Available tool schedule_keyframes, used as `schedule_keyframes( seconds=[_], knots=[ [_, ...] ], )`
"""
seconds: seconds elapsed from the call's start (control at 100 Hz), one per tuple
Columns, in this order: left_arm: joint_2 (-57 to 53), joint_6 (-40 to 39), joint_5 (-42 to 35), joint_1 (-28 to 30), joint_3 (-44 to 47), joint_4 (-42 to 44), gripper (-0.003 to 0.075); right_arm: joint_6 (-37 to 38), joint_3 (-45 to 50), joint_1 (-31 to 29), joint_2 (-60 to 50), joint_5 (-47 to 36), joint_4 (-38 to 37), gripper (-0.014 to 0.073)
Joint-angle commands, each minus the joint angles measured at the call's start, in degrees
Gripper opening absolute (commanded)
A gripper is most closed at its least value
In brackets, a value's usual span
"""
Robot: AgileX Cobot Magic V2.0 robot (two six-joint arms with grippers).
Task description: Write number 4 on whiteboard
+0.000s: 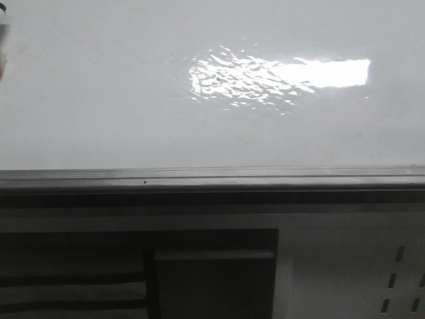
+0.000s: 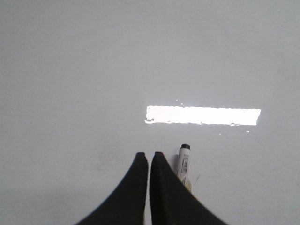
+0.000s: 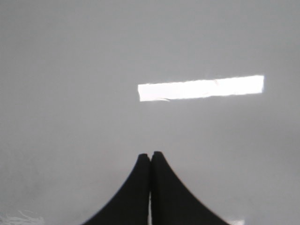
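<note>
The whiteboard [image 1: 99, 100] is glossy, flat, pale grey, edged by a ribbed metal rail [image 1: 212, 178]. The left gripper [image 2: 149, 157] has tapered black fingers pressed together, holding nothing; a white marker [image 2: 183, 165] (dark-tipped) lies just beside them. The right gripper [image 3: 150, 157] is likewise closed and empty over bare board.

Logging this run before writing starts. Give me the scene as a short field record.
board: large glossy white-grey whiteboard, no digit visible on it
reflection: bright rectangular light patch
edge: grey metal rail
pen: white marker with black tip, lying beside the left gripper
left gripper: black fingers together, empty
right gripper: black fingers together, empty
</note>
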Motion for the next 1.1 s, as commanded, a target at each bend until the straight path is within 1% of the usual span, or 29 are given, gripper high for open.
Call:
schedule_keyframes(
  seconds=[0.0,0.08,0.11,0.17,0.25,0.33,0.45,0.79,0.85,0.89,0.92,0.96,0.99,1.0,1.02,1.03,1.051,1.081,1.091],
  knots=[
    [5.70,-0.44,1.94,0.00,-8.38,0.87,-0.0020,0.06,-7.66,-0.29,4.37,2.27,-2.27,-0.0072],
    [9.50,-0.44,7.25,0.00,-13.48,3.20,-0.0020,0.06,-12.69,-0.29,8.27,6.86,-5.20,-0.0072],
    [11.37,-0.44,9.55,0.00,-15.48,4.22,-0.0020,0.06,-14.66,-0.29,9.76,8.47,-5.57,-0.0072],
    [14.17,-0.44,11.70,0.00,-17.94,4.90,-0.0020,0.06,-17.47,-0.29,11.69,10.09,-5.57,-0.0072],
    [16.52,-0.44,11.34,0.00,-19.45,4.64,-0.0020,0.06,-19.32,-0.29,13.10,10.56,-5.20,-0.0072],
    [17.92,-0.44,9.50,0.00,-19.45,4.41,-0.0020,0.06,-19.62,-0.29,13.34,8.60,-5.57,-0.0072],
    [18.84,-0.44,9.62,0.00,-19.45,4.41,-0.0020,0.06,-19.62,-0.29,13.34,5.77,-5.20,-0.0072],
    [18.99,-0.44,9.62,0.00,-19.45,4.41,-0.0020,0.06,-19.16,-0.29,13.34,5.88,-5.57,-0.0072],
    [18.99,-0.95,9.69,0.00,-19.32,4.41,-0.0018,0.06,-18.93,-0.29,13.34,6.38,-5.20,-0.0061],
    [18.99,-1.41,9.53,0.00,-19.08,4.41,-0.0009,0.06,-18.93,-0.29,13.34,7.08,-5.57,-0.0029],
    [18.99,-2.07,9.14,0.00,-18.77,4.41,0.0020,0.06,-18.93,-0.29,13.34,7.17,-5.57,0.0004],
    [19.09,-2.07,9.12,0.00,-18.28,4.41,0.0073,0.06,-18.93,-0.29,13.34,7.51,-5.57,0.0076],
    [19.04,-2.07,9.27,0.00,-18.05,4.69,0.0144,0.06,-18.93,-0.29,13.34,7.57,-5.57,0.0134],
    [19.04,-2.07,9.27,0.00,-17.88,4.72,0.0160,0.06,-18.93,-0.29,13.34,7.61,-5.57,0.0166],
    [19.04,-2.07,9.27,0.00,-17.68,4.97,0.0229,0.06,-18.93,-0.29,13.34,7.71,-5.57,0.0215],
    [19.04,-2.07,9.27,0.00,-17.45,5.01,0.0229,0.06,-18.93,-0.29,13.34,7.71,-5.57,0.0232],
    [19.04,-2.07,9.27,0.00,-17.40,5.18,0.0299,0.06,-18.93,-0.29,13.34,7.87,-5.57,0.0297],
    [19.04,-2.07,9.27,0.00,-17.09,5.16,0.0349,0.06,-18.93,-0.29,13.34,8.04,-5.57,0.0345],
    [19.04,-2.07,9.27,0.00,-17.09,5.16,0.0379,0.06,-18.93,-0.29,13.34,8.17,-5.57,0.0374]
  ],
)
